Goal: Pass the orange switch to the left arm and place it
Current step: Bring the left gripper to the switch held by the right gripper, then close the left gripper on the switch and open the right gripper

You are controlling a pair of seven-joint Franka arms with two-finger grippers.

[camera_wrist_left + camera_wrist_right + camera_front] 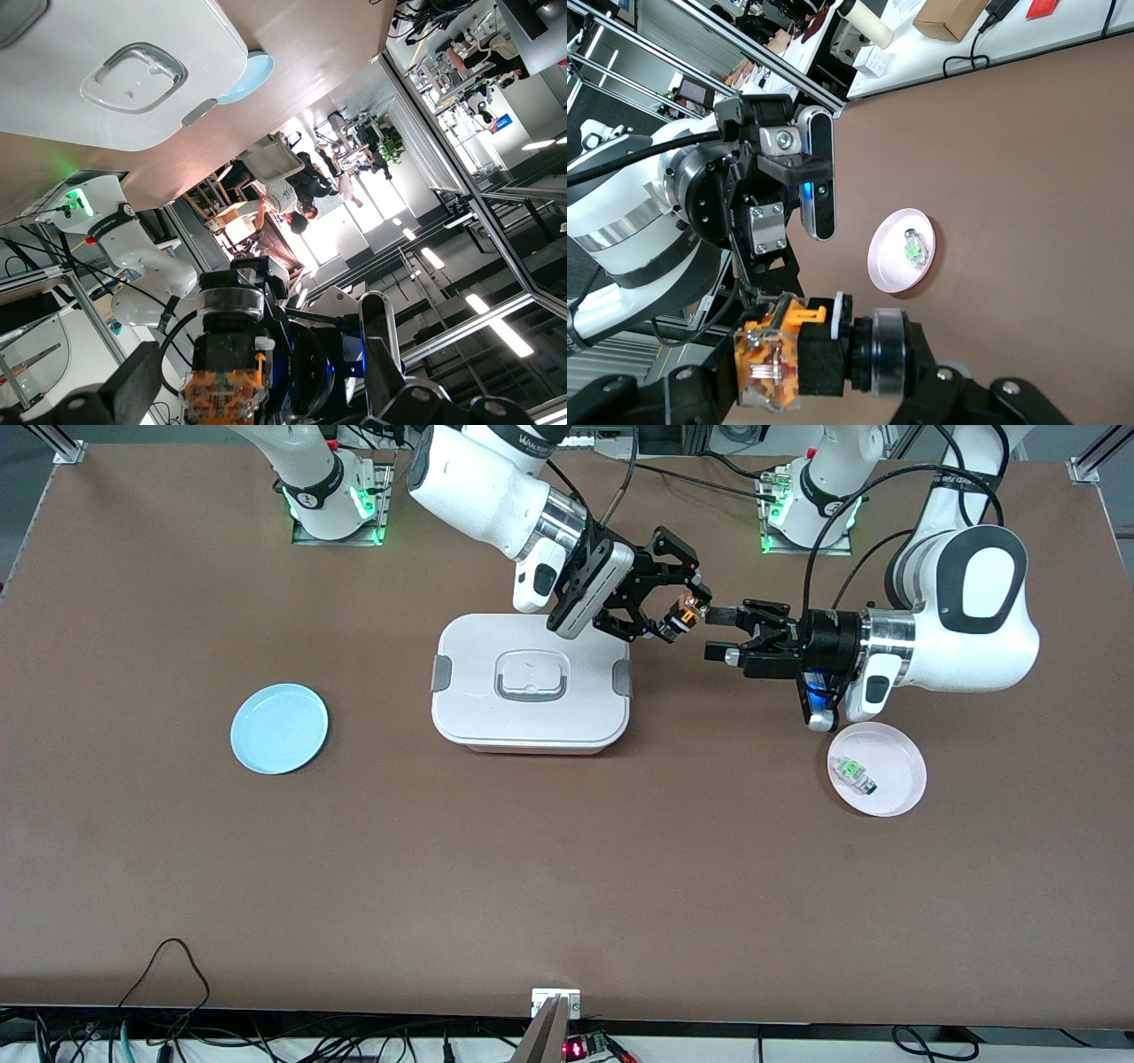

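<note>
Orange switch (687, 613) is hanging in the air just beside the box (530, 684), pinched by the right gripper (682, 611) (left gripper (719, 634) is spreading wide alongside it).

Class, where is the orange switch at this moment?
The orange switch is in the air between the right pincer and the left pincer, just past the box's corner nearest the left arm's base.

Two robot arms with two grippers, right gripper (675, 607) and left gripper (722, 634); one orange switch (687, 613); one white box (530, 685); two plates, blue plate (279, 729) and pink plate (877, 769); one green-and-white component (856, 773).
</note>
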